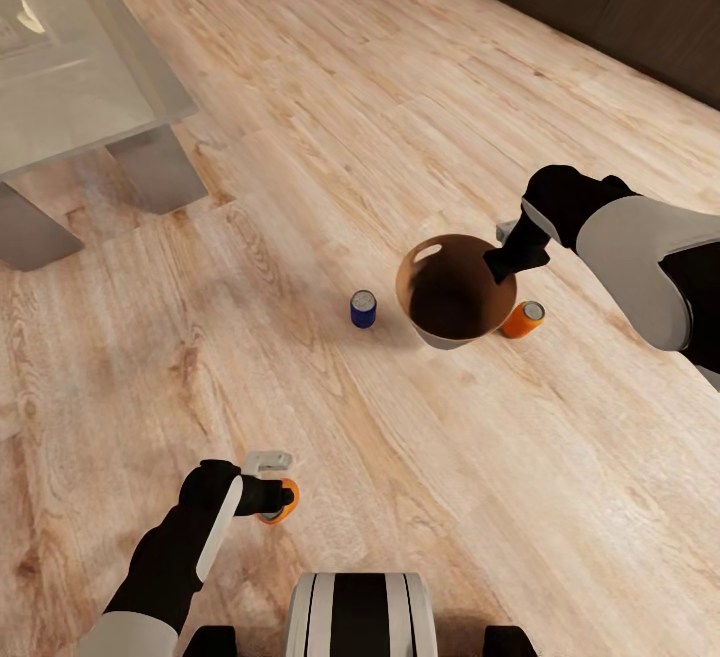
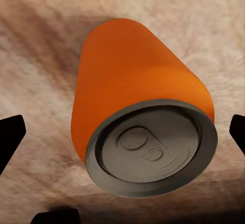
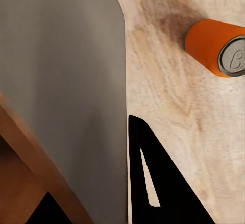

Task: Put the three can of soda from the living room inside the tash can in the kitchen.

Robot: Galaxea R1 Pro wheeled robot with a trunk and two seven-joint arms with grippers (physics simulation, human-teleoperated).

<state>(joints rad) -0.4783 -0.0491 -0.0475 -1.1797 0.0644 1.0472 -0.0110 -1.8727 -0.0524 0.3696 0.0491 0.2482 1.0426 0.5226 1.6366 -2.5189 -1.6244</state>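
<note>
Right pincer [image 1: 503, 263] clamps the rim of the tash can [image 1: 455, 287], one finger [image 3: 153, 178] outside the pale wall, the other inside the brown interior. An orange can [image 1: 523, 318] stands on the wood floor [image 1: 400, 117] just beside this pincer, next to the bin's outer wall. Blue can [image 1: 363, 308] stands upright on the bin's far side, away from the pincer. Left pincer [image 1: 272, 499] is wide, fingers either side of a second orange can [image 2: 138, 127], gaps visible, no contact seen. Glass coffee table [image 1: 70, 67] sits well beyond the left pincer.
</note>
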